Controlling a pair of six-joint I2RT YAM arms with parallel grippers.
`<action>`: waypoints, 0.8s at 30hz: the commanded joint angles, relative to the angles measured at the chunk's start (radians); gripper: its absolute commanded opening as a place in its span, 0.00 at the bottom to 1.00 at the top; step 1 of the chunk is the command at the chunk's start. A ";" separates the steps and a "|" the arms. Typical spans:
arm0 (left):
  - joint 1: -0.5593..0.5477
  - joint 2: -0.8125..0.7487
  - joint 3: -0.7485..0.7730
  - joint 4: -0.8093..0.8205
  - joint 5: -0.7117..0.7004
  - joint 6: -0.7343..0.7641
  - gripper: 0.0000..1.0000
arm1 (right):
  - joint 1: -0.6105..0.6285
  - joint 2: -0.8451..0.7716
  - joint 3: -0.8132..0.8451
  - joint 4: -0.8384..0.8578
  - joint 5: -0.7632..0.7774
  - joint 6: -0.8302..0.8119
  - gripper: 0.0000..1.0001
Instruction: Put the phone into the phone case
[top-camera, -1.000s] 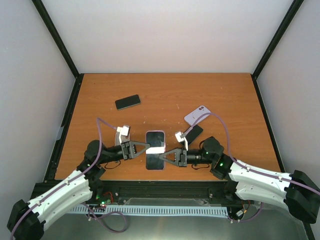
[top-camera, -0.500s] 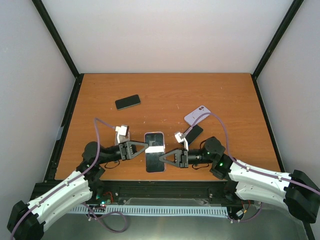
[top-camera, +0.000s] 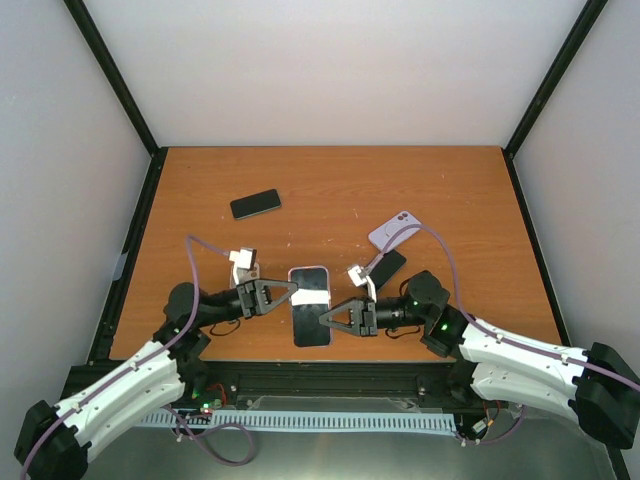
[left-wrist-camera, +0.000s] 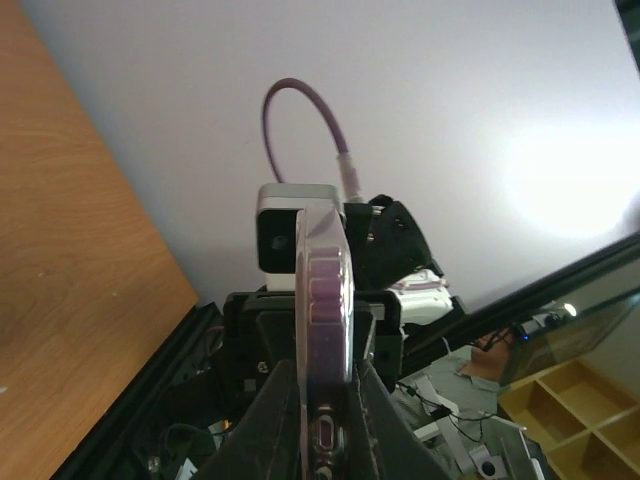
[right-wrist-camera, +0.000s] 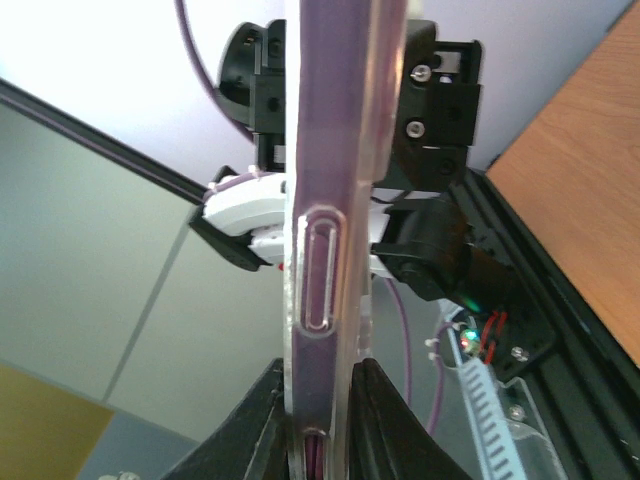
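Left end effector (top-camera: 296, 288) and right end effector (top-camera: 322, 317) pinch the phone (top-camera: 310, 328), seemingly in its case (right-wrist-camera: 335, 120) already; final seating remains.

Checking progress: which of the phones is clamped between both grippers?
The lilac-cased phone nearest the arm bases, pinched on its sides by the left gripper and right gripper; the others lie ungripped farther back.

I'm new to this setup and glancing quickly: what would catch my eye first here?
Near the front of the wooden table, the left gripper and right gripper pinch opposite long edges of a purple phone case with a dark phone screen showing in it. Farther back lie a black phone at the left and a lilac phone beside a black handset at the right.
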 joint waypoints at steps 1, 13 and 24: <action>0.006 -0.018 0.020 -0.122 -0.055 0.034 0.01 | 0.001 -0.008 0.053 -0.047 0.061 -0.056 0.16; 0.004 -0.002 0.058 -0.251 -0.016 0.024 0.50 | 0.001 -0.024 -0.029 0.073 0.375 0.197 0.15; 0.003 0.023 -0.141 0.075 0.030 -0.131 0.59 | 0.000 0.058 -0.034 0.248 0.529 0.341 0.15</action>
